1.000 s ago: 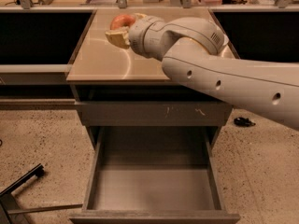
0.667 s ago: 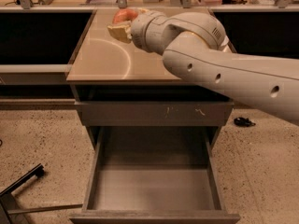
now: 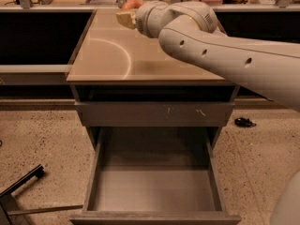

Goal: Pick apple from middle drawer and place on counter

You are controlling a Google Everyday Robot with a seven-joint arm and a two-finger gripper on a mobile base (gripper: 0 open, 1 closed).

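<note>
- One long sweep: your arm [image 3: 225,55] has carried farther back across the counter [image 3: 108,55] than a second ago, and now reaches its far edge.
- Most of the counter lies open in front of and to the left of the arm. The back edge sits right under the load, so set down short of it.
- Below, the middle drawer [image 3: 154,193] stands pulled out with nothing inside, so the pick looks done.
- Your end effector [image 3: 126,14] hovers at the rear, clenched on the apple [image 3: 132,4]. Only lowering and release remain.
</note>
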